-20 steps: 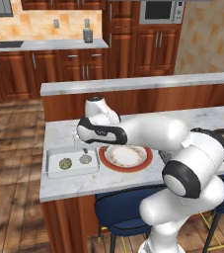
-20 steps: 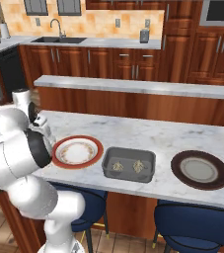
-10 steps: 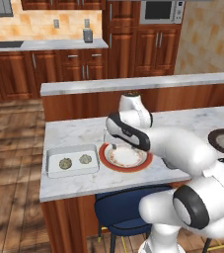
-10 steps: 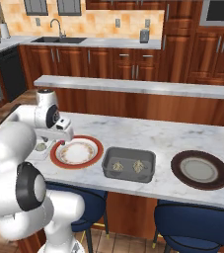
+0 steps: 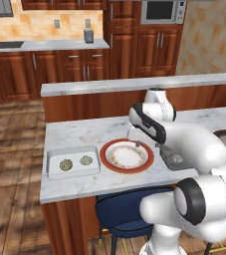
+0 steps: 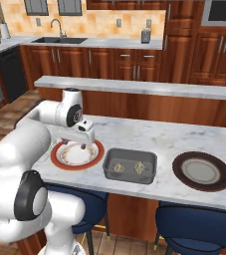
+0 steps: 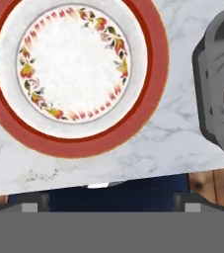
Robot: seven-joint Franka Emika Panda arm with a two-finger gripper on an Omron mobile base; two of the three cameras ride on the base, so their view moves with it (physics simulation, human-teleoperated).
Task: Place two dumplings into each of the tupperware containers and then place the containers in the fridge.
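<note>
the fingers [image 6: 83,145] stand wide apart and empty above the red-rimmed plate [image 6: 77,154]; on the worktop [image 6: 149,137] the dark grey container [image 6: 130,166] and the white container [image 5: 72,162] each hold two dumplings [image 6: 118,167]; both look light, stiff and slippery-walled, so pinch a long rim

bare marble counter [image 6: 149,137] behind red-rimmed plate [image 6: 77,154] and dark grey container [image 6: 130,166]; raised ledge [image 6: 144,87] walls the back
</note>
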